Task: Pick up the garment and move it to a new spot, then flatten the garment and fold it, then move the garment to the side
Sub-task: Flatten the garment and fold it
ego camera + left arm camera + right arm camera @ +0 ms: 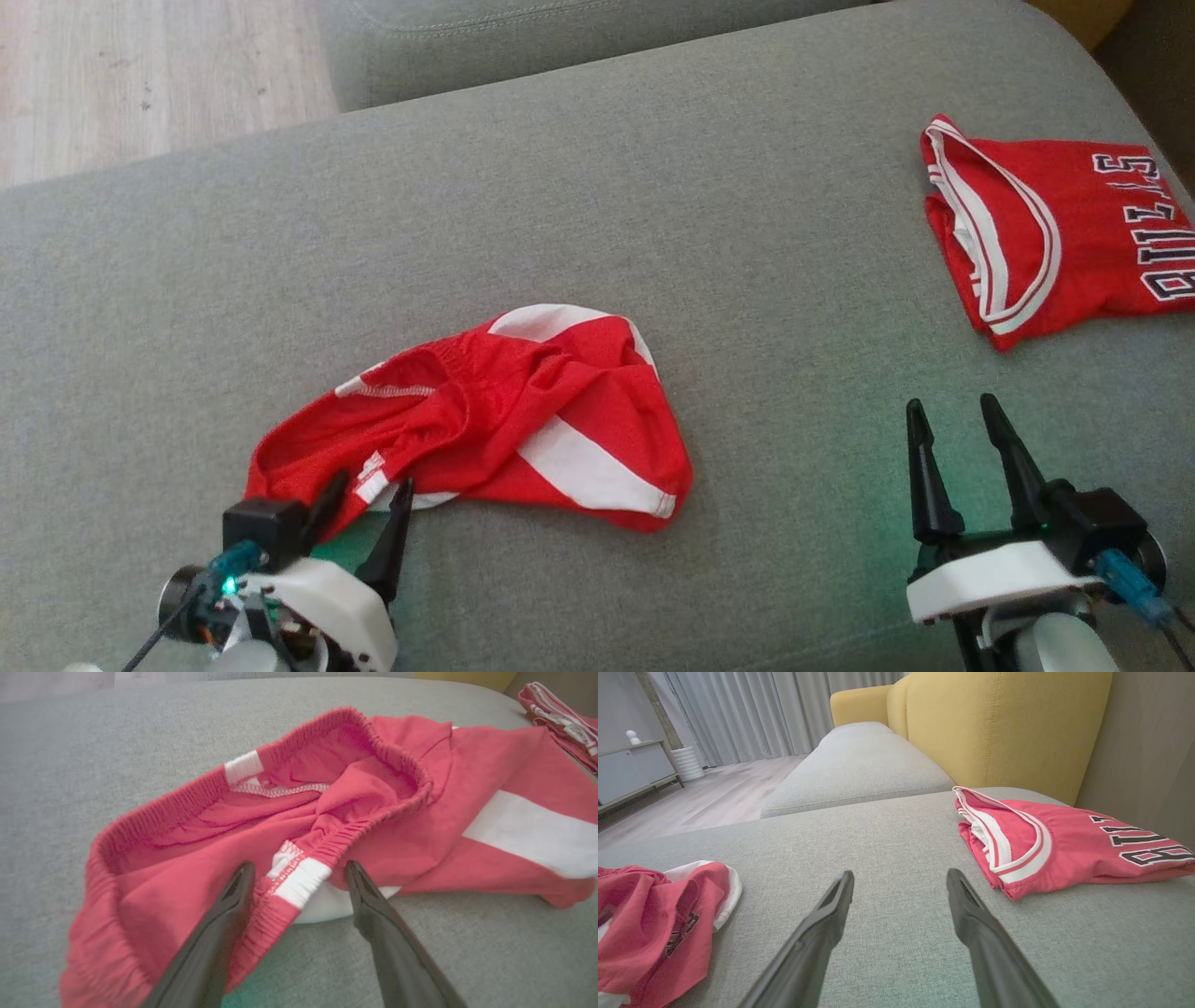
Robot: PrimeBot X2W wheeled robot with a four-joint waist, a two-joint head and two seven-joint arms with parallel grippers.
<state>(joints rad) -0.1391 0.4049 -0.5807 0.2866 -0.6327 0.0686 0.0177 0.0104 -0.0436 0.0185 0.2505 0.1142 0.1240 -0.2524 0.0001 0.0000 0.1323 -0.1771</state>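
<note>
On the grey sofa cushion (pixel 653 187) the crumpled red shorts (pixel 523 411) lie centre-left, probably soft, light and floppy. The left gripper (pixel 373 483) has its fingers wide astride the elastic waistband (pixel 303 882), seemingly the firmest hold; the right gripper (pixel 950 403) gapes wide over bare cushion.

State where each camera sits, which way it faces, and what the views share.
Head: on the head, looking down and forward at the sofa, shorts and jersey; left tool and right tool show, both open.
Left wrist: on the left arm, facing the shorts' waistband between its two fingers.
Right wrist: on the right arm, facing along the sofa toward the jersey and yellow backrest; its fingers show.
Shared: all three show shorts and jersey.
</note>
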